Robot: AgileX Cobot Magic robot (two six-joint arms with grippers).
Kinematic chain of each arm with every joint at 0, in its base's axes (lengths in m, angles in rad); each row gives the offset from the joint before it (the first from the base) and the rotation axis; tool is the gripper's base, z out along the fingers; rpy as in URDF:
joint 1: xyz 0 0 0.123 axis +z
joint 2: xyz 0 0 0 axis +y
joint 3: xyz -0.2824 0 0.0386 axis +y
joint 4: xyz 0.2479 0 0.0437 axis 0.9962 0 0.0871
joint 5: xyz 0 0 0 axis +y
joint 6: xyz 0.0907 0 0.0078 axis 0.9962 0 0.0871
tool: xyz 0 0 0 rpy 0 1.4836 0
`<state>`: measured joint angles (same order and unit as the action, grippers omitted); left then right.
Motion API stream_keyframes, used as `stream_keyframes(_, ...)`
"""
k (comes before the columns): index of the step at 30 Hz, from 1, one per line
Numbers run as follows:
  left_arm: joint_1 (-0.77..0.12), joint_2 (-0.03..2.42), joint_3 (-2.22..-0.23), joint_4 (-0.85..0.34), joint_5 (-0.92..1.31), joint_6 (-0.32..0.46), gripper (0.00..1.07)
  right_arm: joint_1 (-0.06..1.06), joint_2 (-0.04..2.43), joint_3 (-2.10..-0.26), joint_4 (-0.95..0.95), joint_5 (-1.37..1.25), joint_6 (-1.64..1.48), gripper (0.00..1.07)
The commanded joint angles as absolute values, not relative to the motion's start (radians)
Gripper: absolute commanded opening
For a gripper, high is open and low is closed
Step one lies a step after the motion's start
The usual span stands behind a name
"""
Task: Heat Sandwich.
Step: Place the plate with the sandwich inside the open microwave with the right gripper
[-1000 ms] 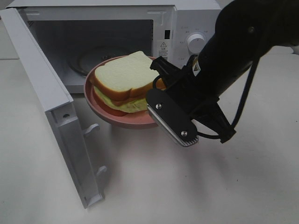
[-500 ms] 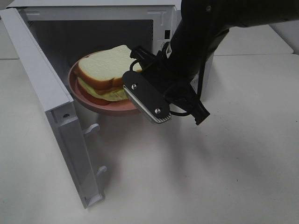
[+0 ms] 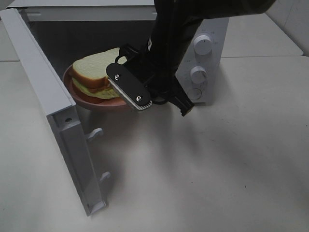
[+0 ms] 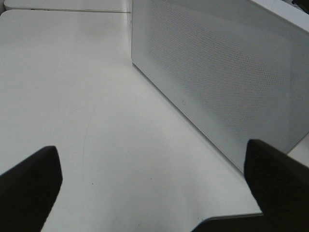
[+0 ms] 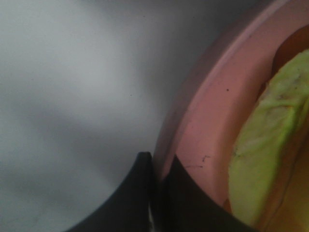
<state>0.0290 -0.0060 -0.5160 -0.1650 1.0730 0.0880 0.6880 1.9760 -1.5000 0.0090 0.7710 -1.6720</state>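
Your right gripper (image 5: 158, 170) is pinched onto the rim of the pink plate (image 5: 207, 116). The sandwich (image 5: 263, 150) on it shows its green leaf. Background: blurred grey.

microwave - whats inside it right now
A pink plate with a sandwich, gripped at its rim by the right pincer, is partway in. The arm covers the cavity's right side; the floor under the plate is hidden.

A white microwave (image 3: 216, 33) stands on a pale table (image 3: 217, 169), door (image 3: 38, 72) open. A pink plate (image 3: 96, 103) is at its opening.
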Motion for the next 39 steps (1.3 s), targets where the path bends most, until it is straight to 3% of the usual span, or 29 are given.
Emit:
stream_keyframes(1,0.028,-0.022,-0.514,-0.172,1.07,0.086,0.97,0.687,2.017,-1.583,0.011,0.797,-1.648,0.0)
stream_keyframes(39,0.028,-0.022,-0.514,-0.172,1.07,0.086,0.97,0.688,2.414,-2.187,-0.123,0.914,-1.308,0.0)
